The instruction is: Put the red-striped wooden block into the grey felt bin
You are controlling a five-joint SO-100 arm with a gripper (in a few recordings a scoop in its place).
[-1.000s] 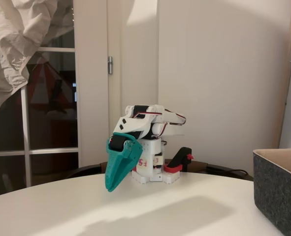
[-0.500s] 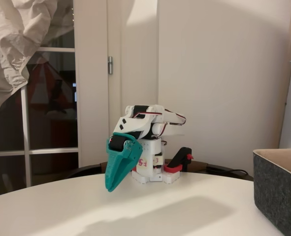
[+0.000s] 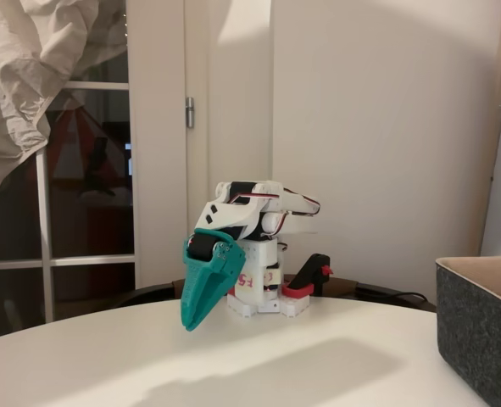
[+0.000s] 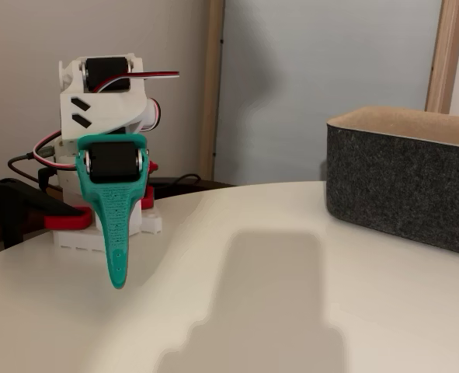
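My teal gripper (image 3: 190,323) hangs folded down in front of the white arm base, its tip just above the white table; its jaws are shut with nothing between them. In the other fixed view the gripper (image 4: 117,281) slants forward and down at the left. The grey felt bin (image 3: 481,326) stands at the right edge of the table, its beige lining showing at the rim. From the second camera the grey felt bin (image 4: 404,177) sits at the right, well apart from the gripper. The red-striped wooden block is out of view.
The round white table (image 3: 258,365) spreads in front of the arm. A black and red clamp (image 3: 305,280) holds the base to the table's far edge; the clamp (image 4: 27,210) also appears at the left. A crumpled sheet (image 3: 30,76) hangs at the upper left by a window.
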